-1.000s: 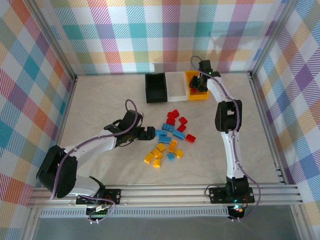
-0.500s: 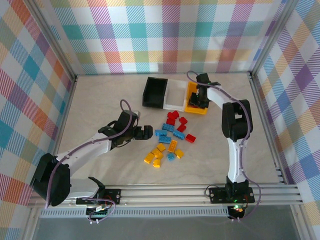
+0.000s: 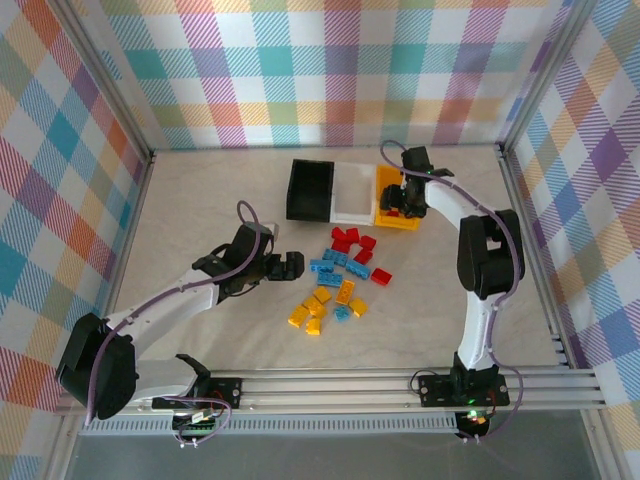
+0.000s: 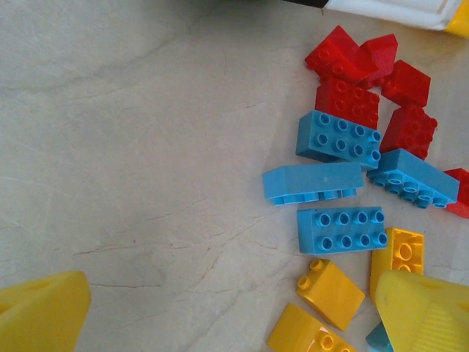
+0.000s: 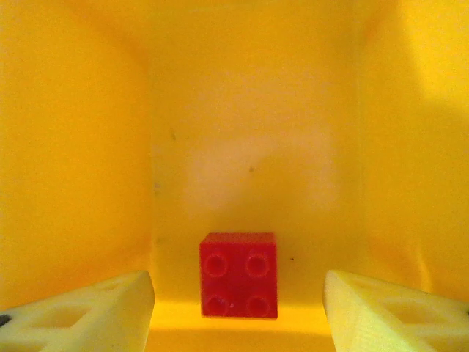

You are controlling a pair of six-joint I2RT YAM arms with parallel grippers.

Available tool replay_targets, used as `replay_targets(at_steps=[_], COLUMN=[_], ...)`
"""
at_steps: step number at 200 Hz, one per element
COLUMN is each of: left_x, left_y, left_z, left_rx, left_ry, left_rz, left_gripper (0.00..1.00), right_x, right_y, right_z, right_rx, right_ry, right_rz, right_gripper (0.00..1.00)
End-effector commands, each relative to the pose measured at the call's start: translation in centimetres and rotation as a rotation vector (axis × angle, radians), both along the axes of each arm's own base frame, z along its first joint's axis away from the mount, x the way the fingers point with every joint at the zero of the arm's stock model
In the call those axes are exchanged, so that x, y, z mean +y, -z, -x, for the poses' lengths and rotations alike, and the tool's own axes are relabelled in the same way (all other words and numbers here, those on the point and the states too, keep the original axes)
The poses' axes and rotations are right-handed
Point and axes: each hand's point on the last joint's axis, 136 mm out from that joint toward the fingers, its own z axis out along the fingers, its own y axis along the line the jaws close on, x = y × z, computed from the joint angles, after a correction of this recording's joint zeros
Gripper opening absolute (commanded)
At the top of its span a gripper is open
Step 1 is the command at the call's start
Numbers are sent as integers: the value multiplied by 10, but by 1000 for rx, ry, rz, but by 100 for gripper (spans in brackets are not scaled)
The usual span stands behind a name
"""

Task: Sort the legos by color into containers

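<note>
Red brick (image 5: 239, 275), 2x2, studs up, lies flat on the floor of the yellow bin (image 5: 73, 147). Right tool (image 5: 238, 282) hangs inside that bin with its jaws apart. The brick sits between the fingers and touches neither.

Step in hand, as I read it: drop-off of a red brick into the yellow bin, with the release made.

Left tool (image 4: 234, 312) is wide open and holds nothing. It sits low over the counter (image 3: 200, 220) at the left edge of the loose pile, with blue and yellow bricks just ahead of it.

Next move, my judgement:
- Right arm should lift straight up clear of the bin walls before swinging back to the pile.
- Left tool needs one brick singled out. Most bricks touch a neighbour, so an outlying one is the safer pick, such as the blue brick (image 4: 311, 182) lying on its side at the pile's left edge.
- Only one arm at a time should work over the pile.

Counts:
- Bins: 3, joined in a row: black bin (image 3: 310, 188), white bin (image 3: 352, 190), yellow bin.
- Loose on counter, top view: about 6 red, about 5 blue, about 6 yellow. Overlaps make these approximate.
- In yellow bin: at least 1 red.
- Black and white bins: no brick that I can make out.
</note>
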Motion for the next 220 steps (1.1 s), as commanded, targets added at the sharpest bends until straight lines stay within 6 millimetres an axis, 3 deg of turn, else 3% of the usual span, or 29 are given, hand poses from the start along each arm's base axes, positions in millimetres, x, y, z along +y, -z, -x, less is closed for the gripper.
replay_targets(at_steps=[1, 26, 41, 74, 101, 118, 138, 165, 181, 220], left_x=[-2, -11, -13, -15, -12, -9, -8, -16, -24, -26], left_y=[2, -3, -2, -4, -8, -10, -8, 2, 8, 32], left_z=[-2, -8, -10, -11, -10, -10, -10, -5, 2, 49], left_rx=[17, 3, 10, 13, 6, -6, -5, 48, 78, 203], left_ry=[12, 16, 16, 12, 11, 5, 3, 25, 70, 148], left_rz=[9, 51, 58, 62, 52, 42, 38, 61, 72, -40], left_gripper=[100, 100, 100, 100, 100, 100, 100, 100, 96, 88], right_x=[16, 22, 21, 20, 22, 24, 35, 54, 64, 64], right_y=[-5, -26, -29, -11, -4, -16, -45, -64, -57, -27], right_z=[5, 12, 17, 23, 24, 26, 37, 77, 111, 181], right_rx=[-6, -31, -25, 36, 36, -13, -99, -109, -71, 20], right_ry=[-40, -62, -62, -75, -70, -73, -133, -219, -256, -256], right_rz=[-47, -44, -48, -32, -42, -50, -43, -66, -118, -193], right_gripper=[74, 76, 77, 75, 63, 63, 63, 66, 67, 67])
